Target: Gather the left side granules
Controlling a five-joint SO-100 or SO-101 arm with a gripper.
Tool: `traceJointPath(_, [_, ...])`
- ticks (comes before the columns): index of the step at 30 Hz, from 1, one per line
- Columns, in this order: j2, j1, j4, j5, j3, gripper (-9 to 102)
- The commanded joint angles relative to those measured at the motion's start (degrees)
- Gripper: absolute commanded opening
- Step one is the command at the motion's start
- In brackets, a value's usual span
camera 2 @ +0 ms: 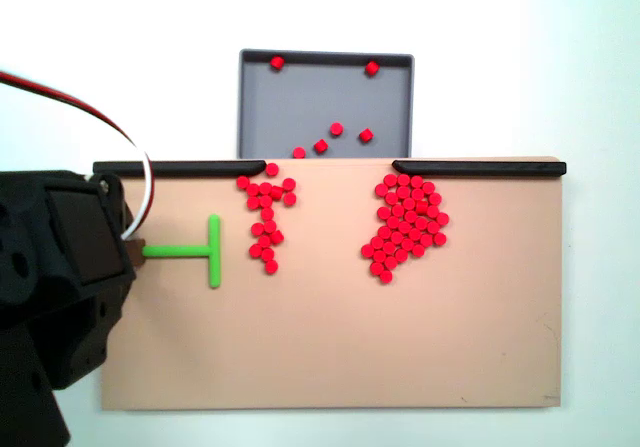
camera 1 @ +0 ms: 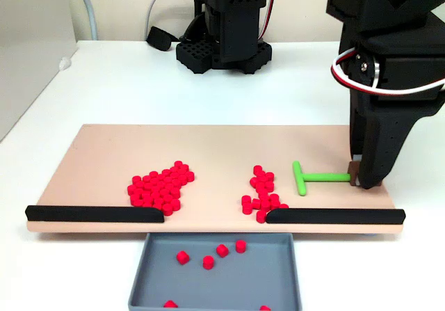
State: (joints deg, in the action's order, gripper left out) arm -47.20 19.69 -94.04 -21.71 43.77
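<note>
While gripping the green T-shaped rake by its handle end, jaws closed on it, black gripper sitting at the tan board's left edge in the top-down fixed view. Just right, resting near the black rail: the left side granules, loosely scattered. Judging next: sweeping them together.

The black two-finger gripper points straight down at the four o'clock side of a fixed view, its jaws clamped together.
</note>
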Motion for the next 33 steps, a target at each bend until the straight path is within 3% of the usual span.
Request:
traceJointPath(1, [-0.26, 0.18, -0.09, 1.14, -1.85, 0])
traceJointPath(33, [0.35, -5.89, -0.88, 4.22, -0.7, 0])
